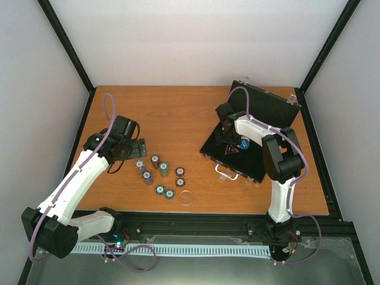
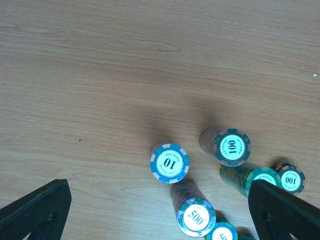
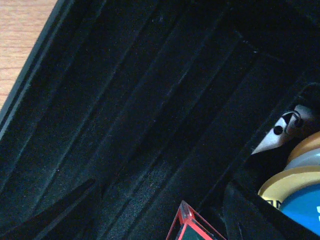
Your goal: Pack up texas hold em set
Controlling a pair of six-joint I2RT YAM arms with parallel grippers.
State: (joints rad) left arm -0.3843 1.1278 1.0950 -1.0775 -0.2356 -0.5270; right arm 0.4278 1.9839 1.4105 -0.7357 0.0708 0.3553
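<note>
Your left gripper (image 2: 157, 212): spread wide, empty, above the chip stacks (image 2: 169, 163) on the tabletop (image 1: 178, 113), well left of the case (image 1: 270, 107).
Your right gripper (image 3: 157, 215): partly open and closing, inside the open case.
Triangular token (image 3: 192, 227): in the case, between its fingers.
Blue disc (image 3: 305, 210): in the case too.

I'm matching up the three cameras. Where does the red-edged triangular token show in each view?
Top external: the red-edged triangular token lies in the open case, right of centre.
Left wrist: not in it; only chip stacks on the table.
Right wrist: bottom edge, middle, cut off by the frame.
Shared landmark: the blue disc beside it, in the right wrist's bottom right corner; the table shows in all three.
</note>
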